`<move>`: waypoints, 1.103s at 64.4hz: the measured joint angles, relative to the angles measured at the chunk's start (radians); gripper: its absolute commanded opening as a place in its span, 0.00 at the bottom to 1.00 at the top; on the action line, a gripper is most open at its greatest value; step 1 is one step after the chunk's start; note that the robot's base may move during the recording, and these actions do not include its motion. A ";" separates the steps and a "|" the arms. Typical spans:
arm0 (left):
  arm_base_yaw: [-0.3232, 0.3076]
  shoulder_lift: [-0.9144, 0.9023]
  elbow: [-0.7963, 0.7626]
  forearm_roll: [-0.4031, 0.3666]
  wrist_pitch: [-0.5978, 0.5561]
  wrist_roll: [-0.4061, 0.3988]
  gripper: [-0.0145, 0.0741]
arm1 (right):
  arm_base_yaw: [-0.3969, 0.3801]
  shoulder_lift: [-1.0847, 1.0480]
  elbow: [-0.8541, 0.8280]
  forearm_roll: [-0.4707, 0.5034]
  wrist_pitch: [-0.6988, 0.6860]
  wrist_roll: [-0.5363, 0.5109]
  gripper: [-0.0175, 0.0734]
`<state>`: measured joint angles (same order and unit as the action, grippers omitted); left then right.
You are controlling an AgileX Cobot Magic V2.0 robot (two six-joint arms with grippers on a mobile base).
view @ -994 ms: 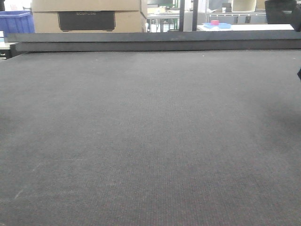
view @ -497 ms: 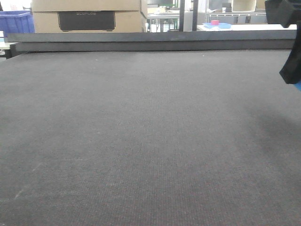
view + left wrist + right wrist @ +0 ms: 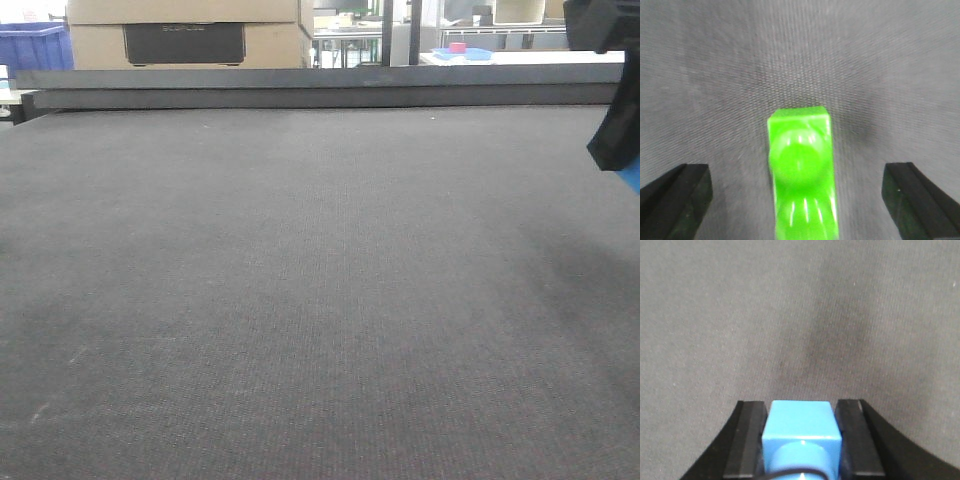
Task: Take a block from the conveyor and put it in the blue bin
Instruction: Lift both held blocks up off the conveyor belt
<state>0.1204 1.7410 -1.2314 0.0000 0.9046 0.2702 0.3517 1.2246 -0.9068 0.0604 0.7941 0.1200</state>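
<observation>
dark conveyor [image 3: 300, 280], cardboard box [image 3: 95, 45] beyond; left gripper [image 3: 797, 197] agape, right gripper [image 3: 802, 440] tight on blue block [image 3: 800, 421]

Even light; green block [image 3: 801, 165] glare-streaked, blurred

Blue block [image 3: 801, 427] gripped by right end effector [image 3: 801, 410]; green block [image 3: 801, 175] on conveyor [image 3: 790, 60].

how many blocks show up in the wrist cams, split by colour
green block: 1
blue block: 1
total: 2
</observation>
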 measured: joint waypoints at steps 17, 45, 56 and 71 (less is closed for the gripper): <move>0.000 0.040 0.000 0.000 -0.006 -0.004 0.82 | 0.000 0.000 0.000 0.000 -0.010 0.000 0.02; 0.000 0.023 -0.002 -0.022 -0.006 -0.010 0.04 | 0.000 0.000 0.000 0.000 -0.026 0.000 0.02; -0.026 -0.024 -0.002 -0.061 0.005 -0.012 0.04 | -0.039 0.000 0.000 -0.010 -0.032 0.000 0.01; -0.124 -0.184 0.059 -0.072 -0.038 -0.089 0.04 | -0.152 -0.002 0.000 -0.043 -0.025 -0.002 0.01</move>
<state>-0.0032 1.5570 -1.1727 -0.0722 0.8669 0.1810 0.2001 1.2222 -0.9068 0.0177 0.7694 0.1182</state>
